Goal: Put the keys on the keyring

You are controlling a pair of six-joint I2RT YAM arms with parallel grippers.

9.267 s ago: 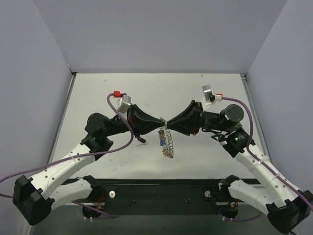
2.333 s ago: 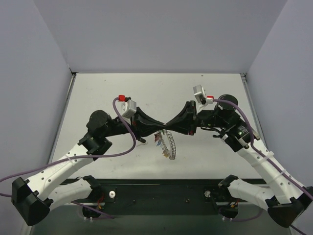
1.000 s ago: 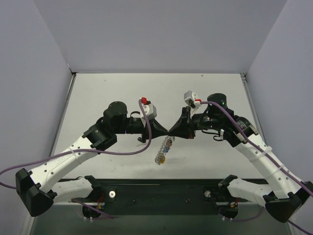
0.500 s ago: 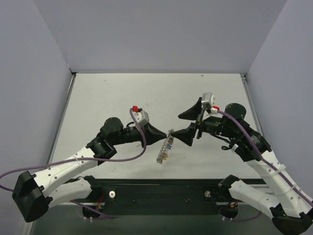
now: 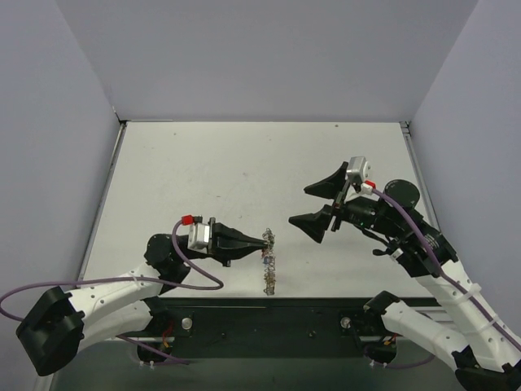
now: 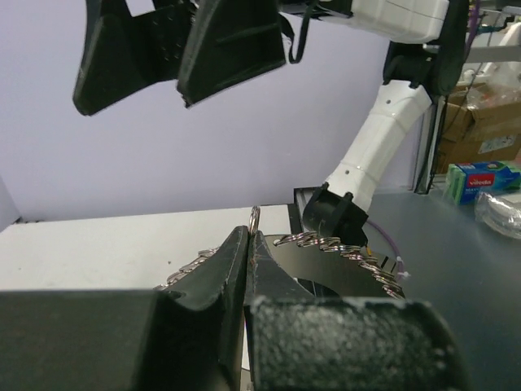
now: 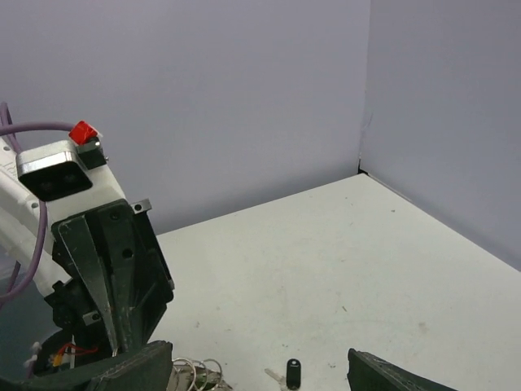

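L fingers (image 5: pixel 259 239) shut narrow, pinching the keyring (image 5: pixel 269 269) by its top. In the left wrist view a small wire loop (image 6: pixel 255 218) sticks up between the tips, and the bumpy rim (image 6: pixel 342 244) curves off toward lower right. In the top view the ring hangs edge-on below the tips, centre-bottom of frame; can't tell if its low end touches the tabletop (image 5: pixel 244 163).

Keys (image 5: pixel 266 257): a few tiny coloured bits sit on the upper part of the hanging ring. Too small to count or say for sure they're threaded.

R fingers (image 5: pixel 313 221) wide open, nothing in them. They sit right of centre in the top view, well apart from the ring, tips pointing toward it.

In the right wrist view, one dark key (image 7: pixel 293 374) lies flat on the tabletop at bottom centre, loose, beside some wire loops at lower left. Can't find it in the top view.

Step, my read: between keys. Ring held and being moved by L arm, R arm free.

Next move prob: L lowers the ring further. The loose key's tiny and flat, so a narrow pinch on the head, blade left free. Then line the hole up w/ the ring's opening. L needs to keep the ring steady, since it hangs freely and may swing.
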